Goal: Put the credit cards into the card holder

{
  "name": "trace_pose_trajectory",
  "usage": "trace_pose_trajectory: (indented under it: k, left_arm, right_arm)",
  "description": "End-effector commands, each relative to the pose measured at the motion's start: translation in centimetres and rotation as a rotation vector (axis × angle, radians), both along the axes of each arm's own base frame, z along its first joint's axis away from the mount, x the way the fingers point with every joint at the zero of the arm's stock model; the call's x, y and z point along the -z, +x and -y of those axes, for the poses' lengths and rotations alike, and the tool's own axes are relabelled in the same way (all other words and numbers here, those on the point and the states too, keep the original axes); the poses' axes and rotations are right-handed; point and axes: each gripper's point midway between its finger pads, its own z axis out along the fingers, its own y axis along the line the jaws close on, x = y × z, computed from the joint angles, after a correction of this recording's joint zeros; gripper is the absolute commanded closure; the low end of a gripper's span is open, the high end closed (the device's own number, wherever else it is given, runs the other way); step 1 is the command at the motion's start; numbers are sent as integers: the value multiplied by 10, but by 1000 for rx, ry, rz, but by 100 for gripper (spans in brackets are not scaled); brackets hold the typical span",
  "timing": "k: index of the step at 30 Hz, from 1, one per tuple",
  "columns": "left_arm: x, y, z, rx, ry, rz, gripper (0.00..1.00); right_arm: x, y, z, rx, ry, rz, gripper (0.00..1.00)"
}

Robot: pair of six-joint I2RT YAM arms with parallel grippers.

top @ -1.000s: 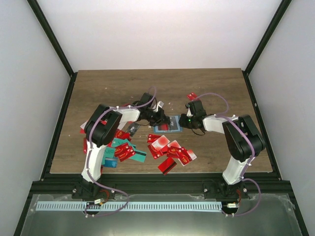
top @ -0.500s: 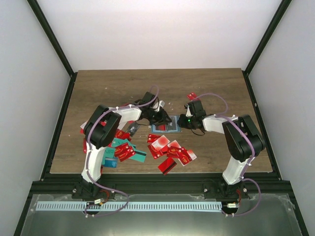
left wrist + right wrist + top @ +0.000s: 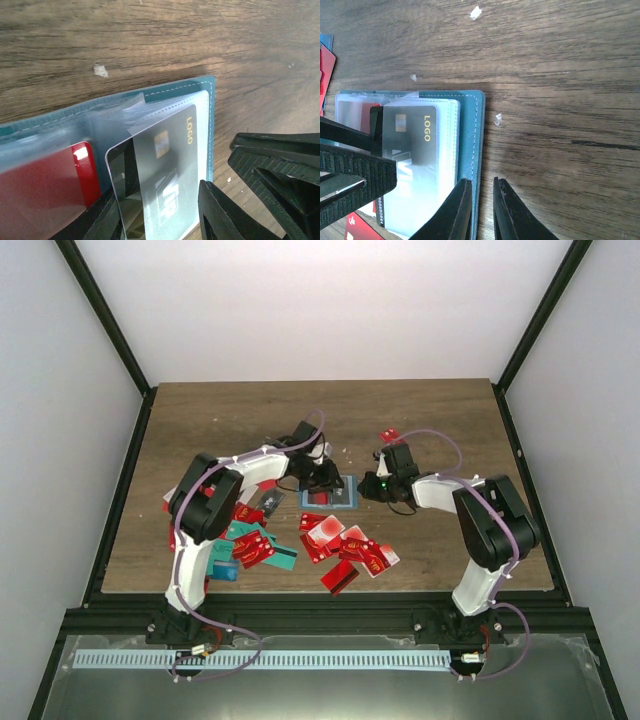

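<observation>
- The desk (image 3: 200, 420) is a brown wood-grain top, and you have both arms reaching in to its middle.
- Your left arm (image 3: 255, 465) comes at the card holder from the left edge side. Its jaws stand parted, one on either side of the grey card, and do not pinch it.
- Your right arm (image 3: 440, 490) meets it from the right edge side. Its jaws are drawn nearly together astride the holder's stitched outer edge, not gripping it.
- The card holder (image 3: 341, 492) lies open and flat about mid-desk, with its clear sleeves fanned upward.
- The loose credit cards (image 3: 340, 545) are scattered between the holder and the near edge, and more are piled toward the left edge. Most are red and some are teal.
- The grey card (image 3: 160, 165), with a gold "LOGO" and a chip, sits partly inside a clear sleeve.
- A red card (image 3: 50, 190) is tucked in the sleeve beside it.
- Compared with a second ago, your left arm is stretched a little further toward the holder. The holder has shifted a little to the left; the right arm and the loose cards lie nearly as before.
</observation>
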Motion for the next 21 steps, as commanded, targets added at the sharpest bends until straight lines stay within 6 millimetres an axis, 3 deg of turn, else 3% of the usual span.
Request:
trace_pose_trajectory:
  k: [1, 5, 11, 17, 21]
  left_arm:
    - [26, -8, -13, -7, 146, -44, 59]
    - [32, -7, -12, -7, 190, -38, 59]
    - [38, -6, -9, 4, 219, -38, 60]
    - [44, -8, 1, 28, 240, -45, 62]
    - [48, -10, 3, 40, 262, -52, 62]
  right_arm:
    - [-6, -1, -3, -5, 17, 17, 85]
    - [3, -5, -4, -10, 23, -8, 86]
    - [16, -13, -9, -38, 40, -38, 95]
    - [12, -18, -29, -100, 95, -38, 98]
    - [9, -17, -32, -109, 104, -30, 99]
